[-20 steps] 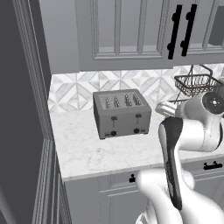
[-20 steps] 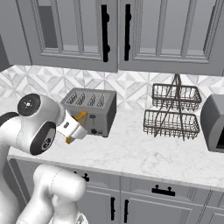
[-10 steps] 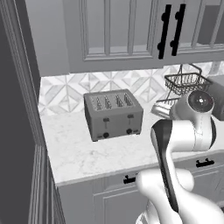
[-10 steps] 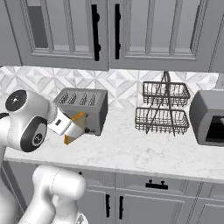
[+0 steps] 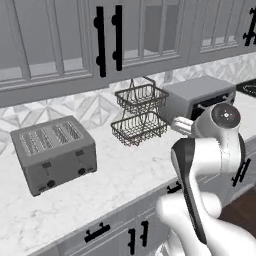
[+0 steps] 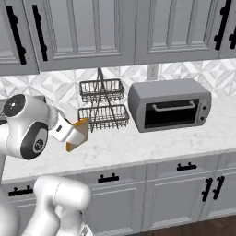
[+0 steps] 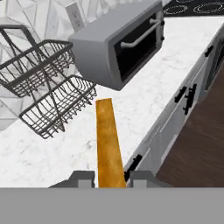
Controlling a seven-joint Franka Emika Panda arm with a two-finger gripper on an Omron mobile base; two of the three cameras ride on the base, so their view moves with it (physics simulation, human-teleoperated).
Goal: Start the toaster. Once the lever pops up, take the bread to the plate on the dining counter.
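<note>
The bread [image 7: 108, 142] is pinched edge-on between the nearly closed fingers [image 7: 83, 178], held clear above the table [image 7: 52, 153], presumably for carriage toward the plate.

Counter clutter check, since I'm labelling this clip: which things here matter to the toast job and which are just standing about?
Job: toaster; bread, clamped edge-on in the gripper.
Standing about: wire basket rack; toaster oven; stovetop.
</note>
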